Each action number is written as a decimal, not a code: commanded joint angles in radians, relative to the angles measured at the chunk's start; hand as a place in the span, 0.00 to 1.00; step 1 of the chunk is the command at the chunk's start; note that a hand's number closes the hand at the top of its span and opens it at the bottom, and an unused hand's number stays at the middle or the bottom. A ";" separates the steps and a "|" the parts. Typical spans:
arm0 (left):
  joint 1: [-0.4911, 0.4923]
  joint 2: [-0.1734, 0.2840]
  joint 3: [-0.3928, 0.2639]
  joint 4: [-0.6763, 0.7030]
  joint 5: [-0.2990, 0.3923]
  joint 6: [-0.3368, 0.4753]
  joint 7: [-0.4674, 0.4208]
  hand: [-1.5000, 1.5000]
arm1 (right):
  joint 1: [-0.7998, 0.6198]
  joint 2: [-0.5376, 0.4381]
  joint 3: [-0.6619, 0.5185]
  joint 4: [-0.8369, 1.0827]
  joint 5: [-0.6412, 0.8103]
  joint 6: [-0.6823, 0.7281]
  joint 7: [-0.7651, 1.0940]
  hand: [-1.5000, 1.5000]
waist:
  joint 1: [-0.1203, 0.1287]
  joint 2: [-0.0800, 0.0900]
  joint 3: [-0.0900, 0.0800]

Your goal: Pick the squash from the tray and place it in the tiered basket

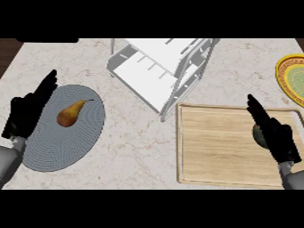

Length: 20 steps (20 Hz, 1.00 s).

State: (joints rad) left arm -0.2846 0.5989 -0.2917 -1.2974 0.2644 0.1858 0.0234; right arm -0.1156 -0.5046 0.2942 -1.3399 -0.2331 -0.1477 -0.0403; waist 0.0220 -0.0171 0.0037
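Observation:
A brownish-orange, pear-shaped squash point(70, 113) lies on a round grey ribbed tray point(62, 151) at the left of the counter. My left hand point(28, 111) stands just left of the squash over the tray's edge, fingers straight and pointing up, not touching it. The white tiered basket point(158, 67) stands at the back middle of the counter, nothing visible in it. My right hand point(273, 131) is open above the wooden board, fingers straight, holding nothing.
A wooden cutting board point(227, 151) with a raised rim lies at the right front. A yellow plate with a green centre point(302, 82) sits at the far right edge. The counter's dark edge shows at the far left.

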 commanded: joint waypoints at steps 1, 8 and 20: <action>0.034 -0.015 0.030 -0.055 0.013 0.003 0.030 0.50 | 0.019 -0.011 -0.086 -0.032 -0.017 0.011 -0.122 1.00 | -0.021 0.014 -0.003; 0.090 -0.168 0.029 -0.055 0.161 0.007 0.047 0.50 | 0.090 0.067 -0.464 -0.080 -0.096 -0.380 -0.346 0.00 | -0.152 -0.005 0.000; 0.076 -0.204 0.001 -0.159 0.156 -0.008 0.125 0.50 | 0.588 0.125 -0.347 -0.392 0.182 -0.461 -0.571 0.00 | -0.046 0.012 -0.008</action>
State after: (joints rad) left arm -0.2072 0.3811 -0.3022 -1.4325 0.4198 0.1770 0.1227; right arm 0.3246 -0.3562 -0.0989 -1.6123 -0.1704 -0.5112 -0.6896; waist -0.0297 -0.0057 -0.0011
